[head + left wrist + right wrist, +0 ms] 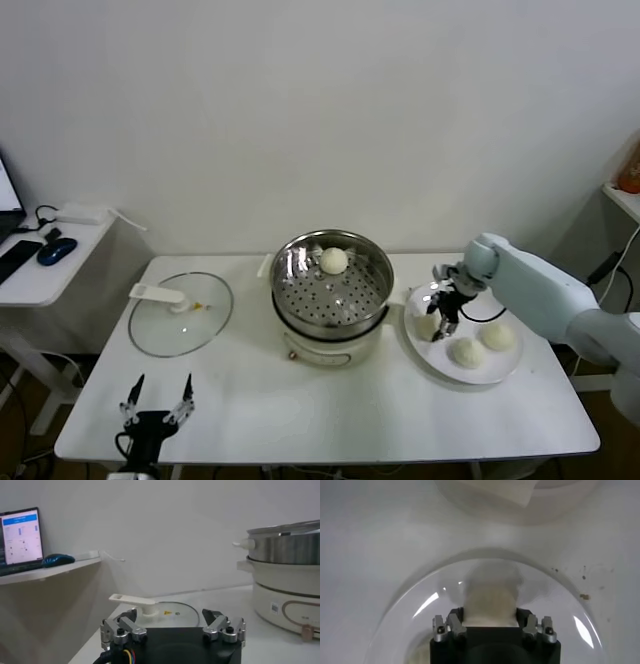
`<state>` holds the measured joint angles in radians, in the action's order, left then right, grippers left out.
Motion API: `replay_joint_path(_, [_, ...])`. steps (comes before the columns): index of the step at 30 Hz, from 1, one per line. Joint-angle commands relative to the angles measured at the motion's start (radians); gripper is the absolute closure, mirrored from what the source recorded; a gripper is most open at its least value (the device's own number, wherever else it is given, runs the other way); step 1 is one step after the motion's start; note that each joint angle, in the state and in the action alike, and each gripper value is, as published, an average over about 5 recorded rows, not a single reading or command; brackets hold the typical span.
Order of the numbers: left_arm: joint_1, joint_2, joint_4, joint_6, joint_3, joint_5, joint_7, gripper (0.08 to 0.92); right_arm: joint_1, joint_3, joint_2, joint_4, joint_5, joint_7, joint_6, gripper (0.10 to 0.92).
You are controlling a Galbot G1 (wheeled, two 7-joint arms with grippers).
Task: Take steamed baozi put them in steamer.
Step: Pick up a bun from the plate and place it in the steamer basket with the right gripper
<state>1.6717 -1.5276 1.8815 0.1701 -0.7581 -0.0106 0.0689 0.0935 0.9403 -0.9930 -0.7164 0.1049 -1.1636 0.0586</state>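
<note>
Your right gripper point(440, 325) is sitting at the right of centre in the head view, its fingers pressed to either side of a bun point(490, 597) on the plate point(500, 375). In the right wrist view the dough is filling the gap between the pads, so you are probably clamping it, though the blur is hiding the contact itself.

Two more buns point(467, 351) are lying just beside it on the plate's lower right half. One bun point(334, 260) is already resting at the back of the steamer point(300, 300), mid-frame. The glass lid point(180, 315) is lying flat at the left. Your left gripper point(157, 405) is waiting at the bottom left, jaws spread and holding nothing.

The risk from here is in the squeeze: soft dough is likely to dent or tear if you are clenching harder, and a smooth skin could slip free as you lift. The neighbouring buns are close enough to be nudged or dragged along. The steamer's rim is standing high, so a low carry could knock the bun off.

The buns are round, with no long axis or heading to speak of; any approach angle is working equally well.
</note>
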Motion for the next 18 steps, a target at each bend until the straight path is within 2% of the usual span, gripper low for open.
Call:
replay_joint_path(1, [0.001,0.000,0.003,0.000,-0.001,-0.001,0.000,0.177,0.043,0.022,0.022,-0.031,0.051,0.001,0.014,0.347])
replay_joint_path(5, [0.001,0.001,0.005,0.000,-0.003,-0.003,0.000,0.177,0.119,0.086,0.064,-0.090,0.181,0.014,0.058,0.347])
replay_joint_path(18, [0.005,0.004,0.030,0.005,0.007,0.008,0.001,0.177,0.497,0.390,0.197,-0.350,0.467,0.002,0.113,0.345])
